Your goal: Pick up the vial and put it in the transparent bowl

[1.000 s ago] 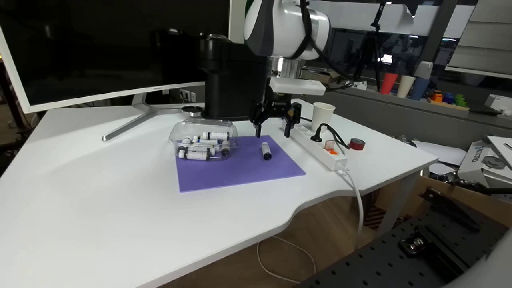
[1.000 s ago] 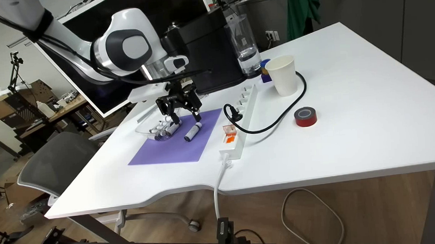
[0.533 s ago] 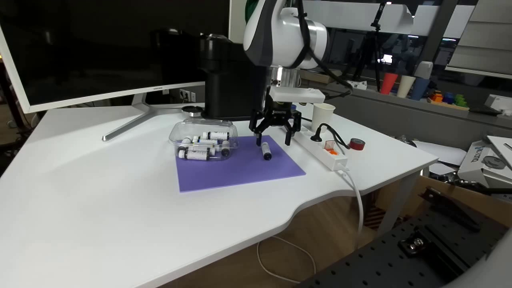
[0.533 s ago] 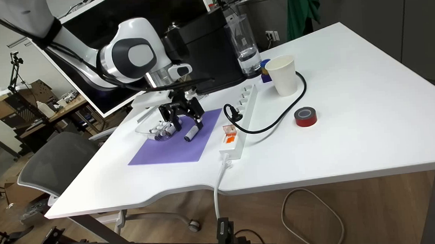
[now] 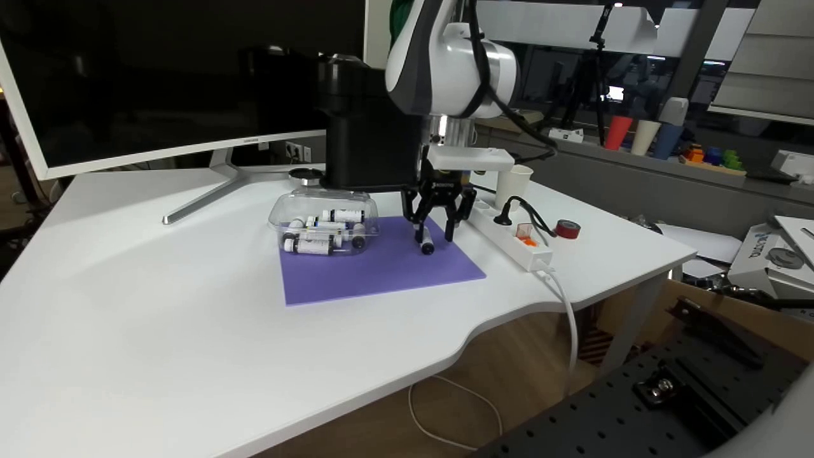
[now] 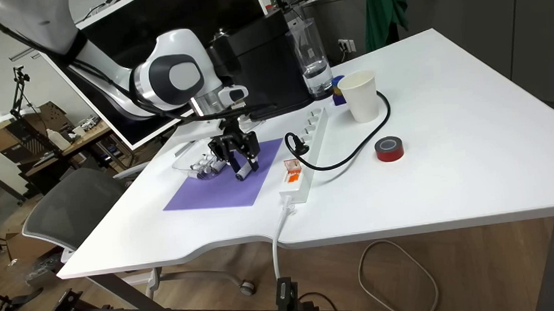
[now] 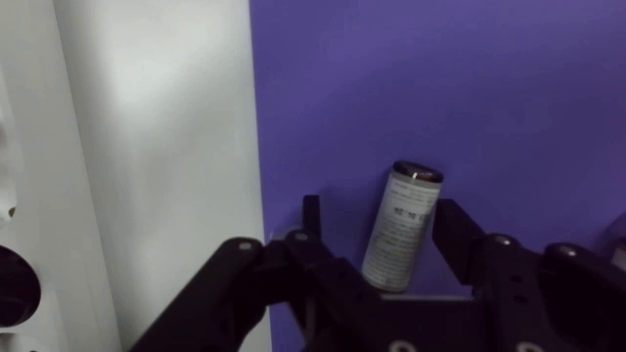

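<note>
- Gripper (image 5: 434, 233): fingers parted wider than the vial (image 7: 401, 234), which lies between them, nearer one; contact unclear.
- Cylindrical body: pale printed label, glossy dark end; on smooth purple mat (image 5: 381, 273).
- Transparent bowl (image 5: 305, 202): clear plastic, similar labelled vials (image 5: 346, 216) inside.

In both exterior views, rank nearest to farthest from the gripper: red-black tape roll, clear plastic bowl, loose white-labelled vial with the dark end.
1. Loose vial: at the open gripper, on the purple mat.
2. Clear bowl: image-left of the gripper.
3. Tape roll: image-right, beyond the white power strip.
</note>
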You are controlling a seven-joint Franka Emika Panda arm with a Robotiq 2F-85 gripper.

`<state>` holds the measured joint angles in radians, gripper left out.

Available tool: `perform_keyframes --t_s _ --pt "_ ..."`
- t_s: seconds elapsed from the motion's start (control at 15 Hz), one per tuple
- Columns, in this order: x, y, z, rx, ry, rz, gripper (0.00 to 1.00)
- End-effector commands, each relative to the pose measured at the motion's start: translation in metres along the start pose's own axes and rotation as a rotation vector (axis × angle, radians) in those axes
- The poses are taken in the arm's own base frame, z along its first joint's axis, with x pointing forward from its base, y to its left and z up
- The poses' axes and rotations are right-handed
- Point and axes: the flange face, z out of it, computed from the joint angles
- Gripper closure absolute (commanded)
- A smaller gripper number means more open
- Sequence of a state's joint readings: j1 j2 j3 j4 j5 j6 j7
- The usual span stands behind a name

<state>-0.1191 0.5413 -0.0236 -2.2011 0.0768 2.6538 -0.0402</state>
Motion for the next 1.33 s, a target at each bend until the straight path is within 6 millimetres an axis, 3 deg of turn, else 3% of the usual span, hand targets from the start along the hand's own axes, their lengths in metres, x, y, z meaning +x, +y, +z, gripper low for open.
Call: perform_keyframes --t_s 0.0,0.27,0.47,0.67,1.0,1.27 --pt "0.008 0.002 0.000 -0.016 0.009 0.004 0.67" --pt "0.009 0.003 0.000 -0.020 0.013 0.001 0.96" --pt "0.009 0.003 -0.004 -0.019 0.018 -0.003 0.93" --pt "0.015 -0.006 -0.026 -0.046 0.081 -0.048 0.93" --pt "0.028 -0.053 -0.070 -0.087 0.204 -0.210 0.93" --pt "0.036 -0.100 -0.087 -0.067 0.247 -0.281 0.93"
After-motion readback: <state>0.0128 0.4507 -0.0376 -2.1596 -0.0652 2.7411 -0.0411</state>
